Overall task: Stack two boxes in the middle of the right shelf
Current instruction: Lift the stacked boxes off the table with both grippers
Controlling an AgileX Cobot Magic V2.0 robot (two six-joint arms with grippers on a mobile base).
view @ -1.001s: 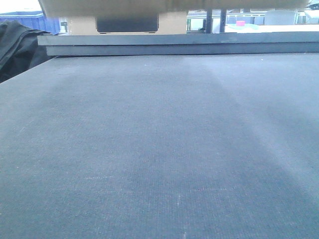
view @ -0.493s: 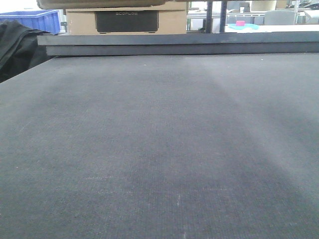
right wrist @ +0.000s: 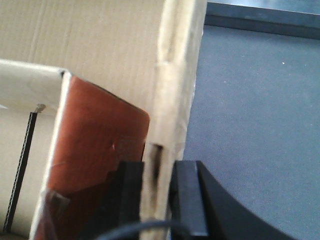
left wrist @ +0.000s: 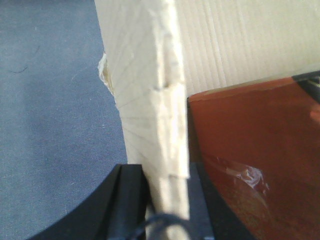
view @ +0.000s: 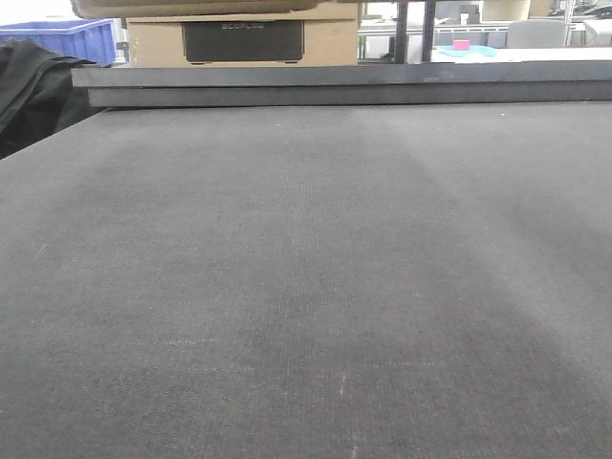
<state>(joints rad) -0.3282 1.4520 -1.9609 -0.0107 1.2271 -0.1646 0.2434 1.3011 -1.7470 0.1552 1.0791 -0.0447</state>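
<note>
- Cardboard box (left wrist: 145, 100): left tool (left wrist: 165, 202) and right tool (right wrist: 157, 192) each clamp one side wall.
- Hold both grips level; lift evenly to avoid tearing.

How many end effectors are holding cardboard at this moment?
2. The left end effector clamps a box wall; the right end effector clamps a second box wall. Whether it is one box, I cannot tell.

What I see off-task
Grey mat (view: 306, 287) fills my front view; blue bin (view: 67, 38) and black cloth (view: 33, 86) sit far left.
</note>
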